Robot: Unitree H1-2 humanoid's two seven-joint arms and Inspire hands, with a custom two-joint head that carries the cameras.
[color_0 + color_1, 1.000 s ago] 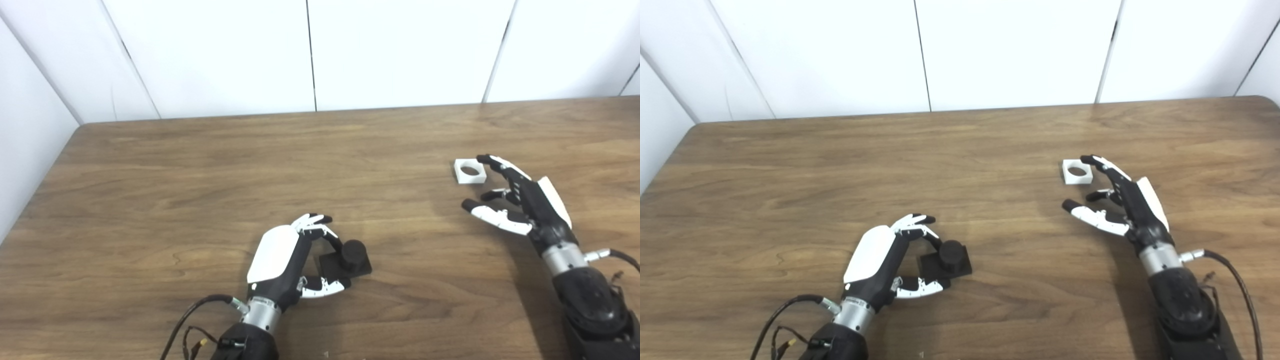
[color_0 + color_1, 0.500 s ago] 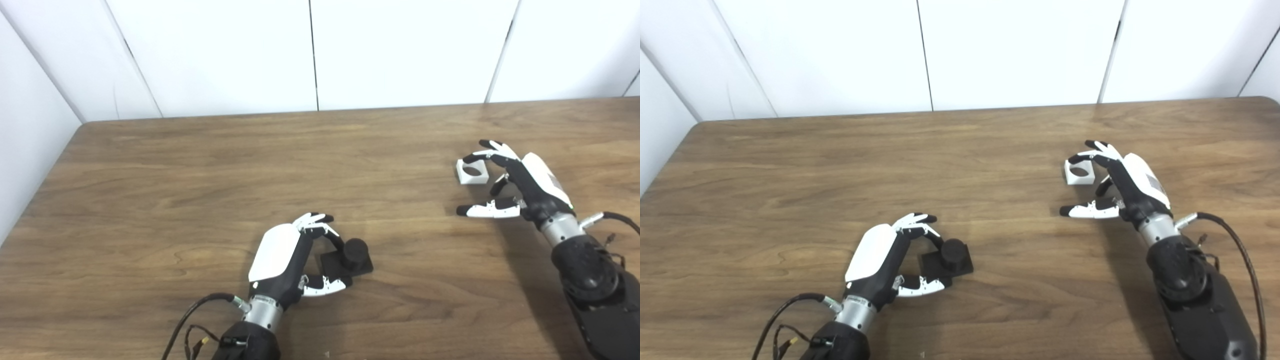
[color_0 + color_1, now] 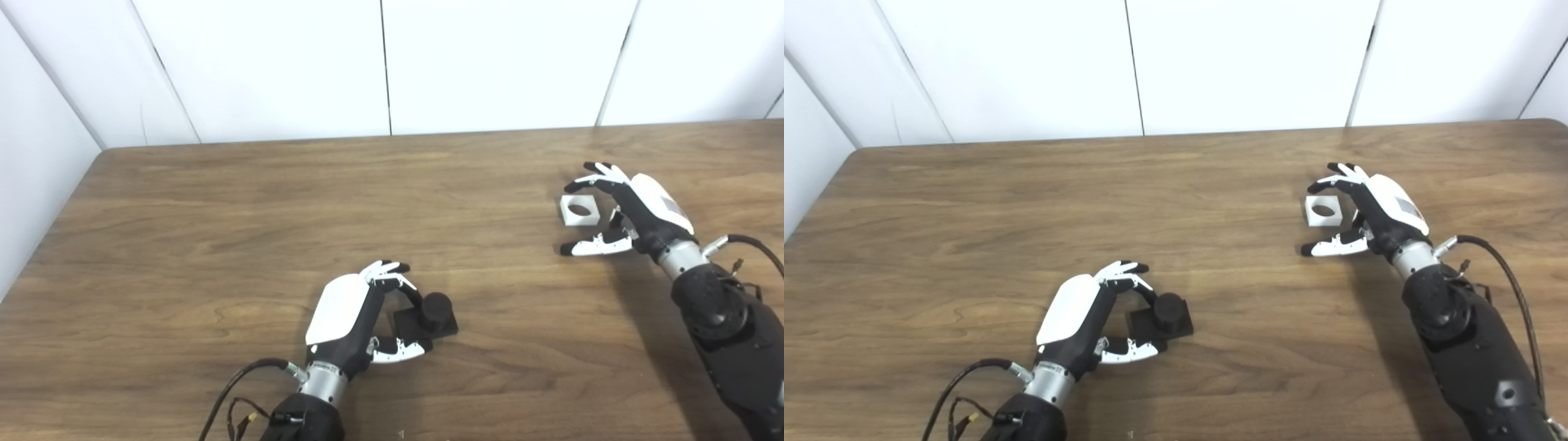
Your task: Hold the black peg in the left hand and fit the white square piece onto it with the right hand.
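No legible text — none anywhere.

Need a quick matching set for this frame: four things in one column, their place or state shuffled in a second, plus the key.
Things:
1. black peg
2. white square piece
3. left hand
4. right hand

Places or states:
A. flat on the table, round hole facing up
B. open, fingers arched over the far right piece
C. upright on a square base, near front centre
D. curled around the base of the dark part, both resting on the table

Pairs: 1-C, 2-A, 3-D, 4-B
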